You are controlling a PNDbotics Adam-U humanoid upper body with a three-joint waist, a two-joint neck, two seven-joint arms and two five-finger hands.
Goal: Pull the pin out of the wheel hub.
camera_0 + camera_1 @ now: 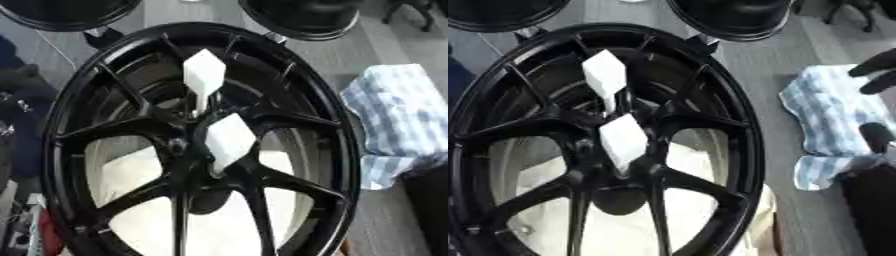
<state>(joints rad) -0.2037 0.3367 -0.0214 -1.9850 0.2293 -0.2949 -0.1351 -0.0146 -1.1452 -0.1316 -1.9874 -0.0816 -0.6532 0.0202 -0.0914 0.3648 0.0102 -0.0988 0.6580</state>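
A large black spoked wheel (87, 90) fills the middle of both views. At its hub (179, 146) stand two white pins with cube-shaped heads. The upper pin (203, 75) rises from just above the hub centre, and the lower pin (229, 140) stands just right of the centre. Only the right eye view shows my right hand (877, 70), at the right edge over a checked cloth. Its black fingers are spread, hold nothing, and stay well clear of the wheel. My left hand shows only at the left edge of the left eye view.
A blue-and-white checked cloth (402, 120) lies on the grey floor to the right of the wheel. Two more black rims (306, 17) (70, 12) sit at the top edge. Something white (131, 170) shows through the spokes.
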